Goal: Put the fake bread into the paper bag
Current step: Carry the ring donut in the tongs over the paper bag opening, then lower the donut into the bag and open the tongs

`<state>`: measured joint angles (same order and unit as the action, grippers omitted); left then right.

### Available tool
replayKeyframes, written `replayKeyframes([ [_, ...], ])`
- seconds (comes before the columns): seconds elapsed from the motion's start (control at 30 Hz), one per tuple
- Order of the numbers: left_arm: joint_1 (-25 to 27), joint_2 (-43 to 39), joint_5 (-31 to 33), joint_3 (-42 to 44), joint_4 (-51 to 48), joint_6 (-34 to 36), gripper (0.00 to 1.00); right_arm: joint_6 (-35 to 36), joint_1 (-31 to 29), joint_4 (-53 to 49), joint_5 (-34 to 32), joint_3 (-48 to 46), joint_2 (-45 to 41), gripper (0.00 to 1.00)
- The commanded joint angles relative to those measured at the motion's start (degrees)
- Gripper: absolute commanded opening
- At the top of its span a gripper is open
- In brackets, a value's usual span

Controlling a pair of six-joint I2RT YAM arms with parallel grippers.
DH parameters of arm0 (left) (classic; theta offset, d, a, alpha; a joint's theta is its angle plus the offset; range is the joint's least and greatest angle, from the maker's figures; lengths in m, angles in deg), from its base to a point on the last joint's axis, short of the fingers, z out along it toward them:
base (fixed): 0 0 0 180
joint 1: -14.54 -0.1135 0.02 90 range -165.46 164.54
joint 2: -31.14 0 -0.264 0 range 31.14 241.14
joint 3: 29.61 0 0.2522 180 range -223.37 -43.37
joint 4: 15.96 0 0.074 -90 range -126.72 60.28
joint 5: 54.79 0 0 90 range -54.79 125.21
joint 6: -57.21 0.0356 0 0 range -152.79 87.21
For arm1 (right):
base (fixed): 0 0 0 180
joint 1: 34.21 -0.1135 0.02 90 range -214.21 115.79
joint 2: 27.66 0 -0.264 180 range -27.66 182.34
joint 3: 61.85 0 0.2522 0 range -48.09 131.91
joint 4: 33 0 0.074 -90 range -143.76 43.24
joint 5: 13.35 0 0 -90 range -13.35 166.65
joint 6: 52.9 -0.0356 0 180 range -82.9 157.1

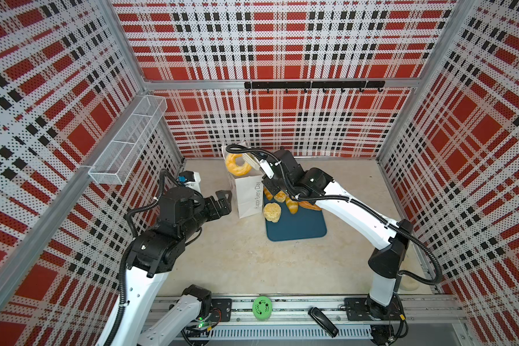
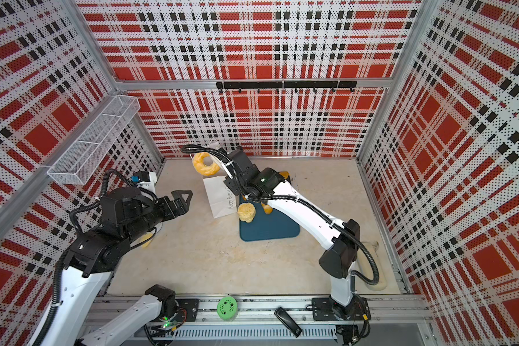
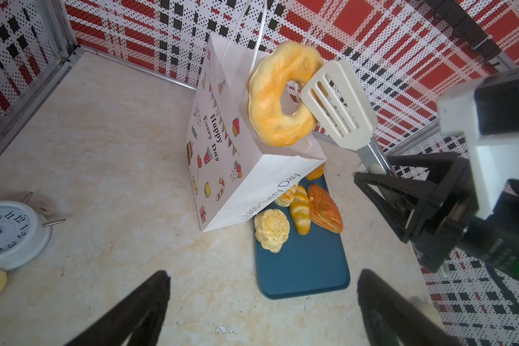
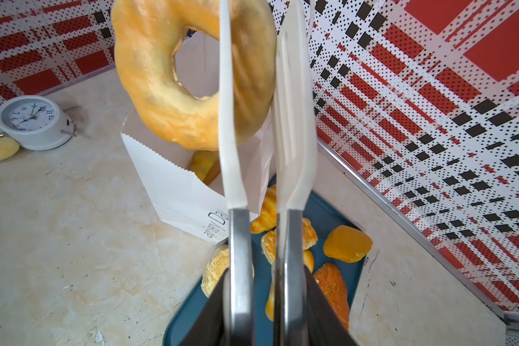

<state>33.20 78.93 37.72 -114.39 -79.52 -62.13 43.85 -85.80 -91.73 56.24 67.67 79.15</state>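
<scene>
Jaws: our right gripper [image 4: 265, 311] pinches tongs [image 3: 339, 102] holding the ring doughnut [image 3: 264, 99] over the paper bag [image 3: 216, 155]; left gripper [image 3: 261, 296] gapes empty. Next, we let go.

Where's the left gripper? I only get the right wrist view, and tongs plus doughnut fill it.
Observer: In both top views the left gripper hangs open to the left of the paper bag, apart from it.
Operator: Bag upright?
Observer: Yes, in the left wrist view it stands upright, its base next to the teal tray.
Operator: Bun behind my tongs?
Observer: The pale crumbly bun lies on the tray's corner nearest the bag's base.
</scene>
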Motion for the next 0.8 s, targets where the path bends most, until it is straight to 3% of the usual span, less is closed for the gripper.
replayKeyframes([
  [0.0, -0.64, -0.37, 0.15, 0.86, -0.43, -0.27, 0.99, 1.97, -0.46, 3.93, -3.68, 1.96, 0.4, 0.37],
  [0.37, -0.64, -0.7, 0.2, 1.47, -0.47, -0.24, 0.99, 4.6, -1.69, 3.52, -7.7, 1.86, 1.04, 0.4],
  [0.77, -0.66, -1.85, 0.38, 2.23, -1.0, -0.69, 0.99, 5.45, -2.2, 2.92, -7.49, 2.09, 0.47, 0.47],
])
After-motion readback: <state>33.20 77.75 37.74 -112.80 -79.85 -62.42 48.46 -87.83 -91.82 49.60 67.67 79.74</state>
